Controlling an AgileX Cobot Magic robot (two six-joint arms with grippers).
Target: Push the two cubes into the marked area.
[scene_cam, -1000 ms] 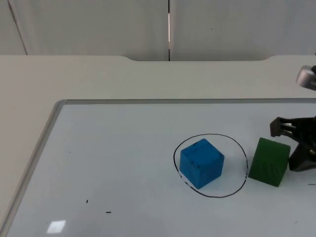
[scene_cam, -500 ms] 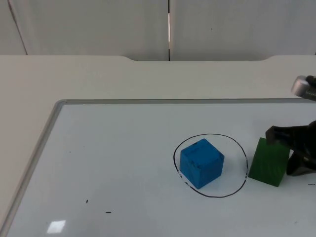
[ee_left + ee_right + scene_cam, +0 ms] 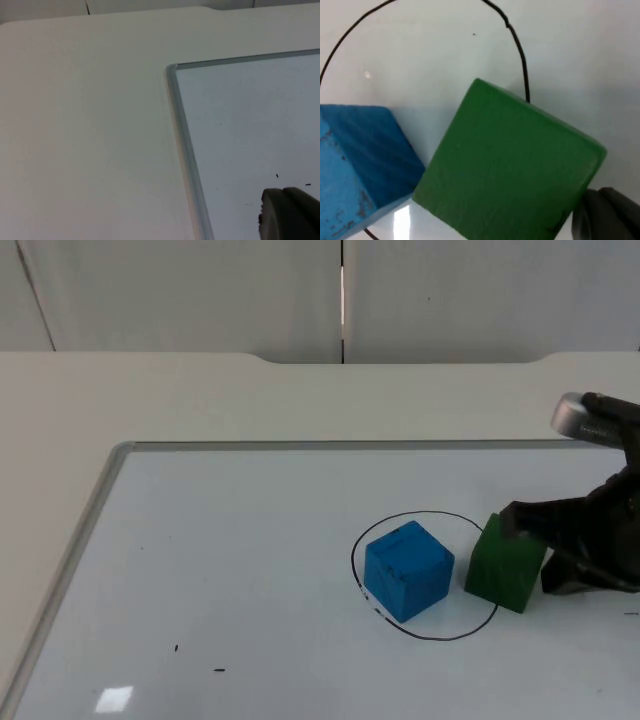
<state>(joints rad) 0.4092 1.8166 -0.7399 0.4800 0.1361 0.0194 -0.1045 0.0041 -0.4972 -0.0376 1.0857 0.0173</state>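
Two cubes sit on the whiteboard [image 3: 200, 570], one blue and one green; the blue cube [image 3: 407, 570] rests wholly inside the hand-drawn black circle [image 3: 357, 540], toward its side nearer the board's left edge; the green cube [image 3: 506, 562] straddles the line on the side toward the board's right edge, part in and part out, a narrow gap apart from the blue one. In the right wrist view the green cube [image 3: 507, 165] stands turned at an angle across the circle's line [image 3: 520, 55], one lower corner close to the blue cube [image 3: 362, 160].

The right gripper [image 3: 552, 552] is low on the board, pressed up against the green cube's outer face; its two fingers look spread, one at the cube's upper corner and one lower down, clasping nothing. The left gripper [image 3: 290, 215] hangs over the board near its left edge, waiting; its fingers are closed.

Both cubes look like painted wood, stiff and fairly light, likely to slide easily on the slick board; I'd judge no hold is needed, only a flat push low on the outer face, centred; an off-centre shove would probably spin the green one, or knock the blue one toward the far line.
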